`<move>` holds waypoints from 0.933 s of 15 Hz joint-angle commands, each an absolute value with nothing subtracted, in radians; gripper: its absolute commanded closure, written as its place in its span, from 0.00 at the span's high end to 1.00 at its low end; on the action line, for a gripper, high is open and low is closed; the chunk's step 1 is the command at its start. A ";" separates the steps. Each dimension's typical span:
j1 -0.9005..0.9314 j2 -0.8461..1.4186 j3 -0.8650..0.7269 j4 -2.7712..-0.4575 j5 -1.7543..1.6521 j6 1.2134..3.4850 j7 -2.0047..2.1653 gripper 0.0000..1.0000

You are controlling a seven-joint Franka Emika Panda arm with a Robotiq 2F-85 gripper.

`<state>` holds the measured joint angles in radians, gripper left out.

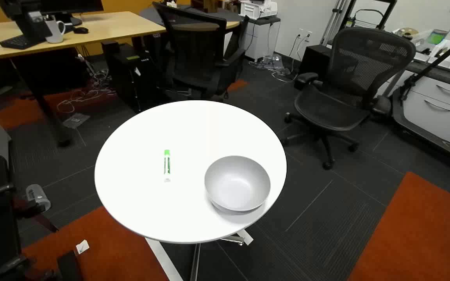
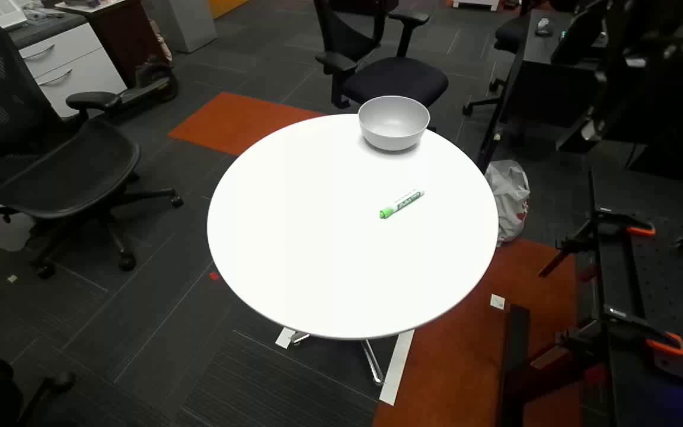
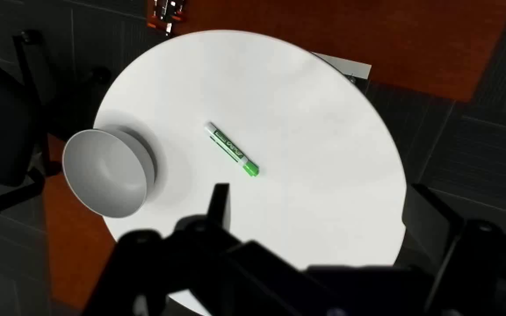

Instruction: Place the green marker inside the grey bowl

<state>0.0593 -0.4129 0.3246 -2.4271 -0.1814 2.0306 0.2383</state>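
The green marker [image 1: 167,166] lies flat on the round white table, apart from the bowl, in both exterior views [image 2: 402,204]. The grey bowl [image 1: 237,183] stands upright near the table's edge, its hollow facing up with nothing seen in it; it also shows in an exterior view [image 2: 393,123]. In the wrist view the marker [image 3: 232,149] lies slantwise, its green cap toward the lower right, and the bowl [image 3: 108,173] is at the left. My gripper [image 3: 319,186] is wide open and empty, above the table. The marker is ahead of the left finger, not between the fingers.
The round white table [image 1: 193,128] carries the marker and bowl. An office chair [image 1: 365,78] and a wooden desk [image 1: 104,27] stand around it. Dark blurred equipment [image 2: 608,89] fills the upper right of an exterior view, above a black bench with orange-handled clamps [image 2: 667,344].
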 commanded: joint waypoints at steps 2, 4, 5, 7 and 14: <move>0.090 -0.408 0.297 -2.425 -0.194 2.026 0.249 1.00; 0.090 -0.408 0.297 -2.425 -0.194 2.026 0.249 1.00; 0.090 -0.408 0.297 -2.425 -0.194 2.026 0.249 1.00; 0.095 -0.400 0.285 -2.421 -0.189 2.038 0.219 1.00; 0.119 -0.296 0.164 -2.378 -0.205 2.013 -0.188 1.00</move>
<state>0.0939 -0.3544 0.2284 -2.4221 -0.1982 2.0426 -0.0278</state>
